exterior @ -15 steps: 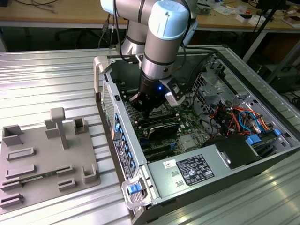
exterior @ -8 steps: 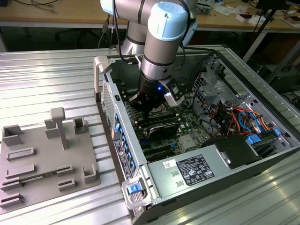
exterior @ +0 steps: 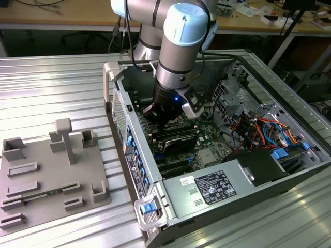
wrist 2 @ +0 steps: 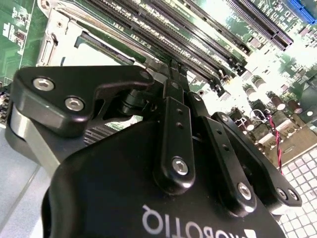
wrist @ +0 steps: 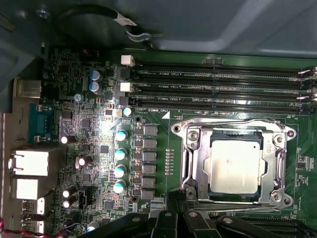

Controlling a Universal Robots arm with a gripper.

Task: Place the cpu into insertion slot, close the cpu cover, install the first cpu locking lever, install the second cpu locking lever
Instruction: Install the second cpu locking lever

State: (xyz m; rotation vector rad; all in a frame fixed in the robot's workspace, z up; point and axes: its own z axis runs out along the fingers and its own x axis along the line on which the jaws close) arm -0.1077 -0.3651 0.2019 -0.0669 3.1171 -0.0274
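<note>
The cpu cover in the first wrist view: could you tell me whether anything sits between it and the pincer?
Nothing visible does. The cpu cover lies flat around the cpu, and the pincer sits right at the cover's edge with no cable or part between them. The memory slots lie on the cover's far side.

Even indoor light falls on the ribbed metal counter point(exterior: 62, 88), with soft sheen. Inside the computer case point(exterior: 217, 155) beside it, shadow deepens. In the second wrist view, glare whitens the motherboard point(wrist 2: 257, 69) past the black hand point(wrist 2: 171, 82).
</note>
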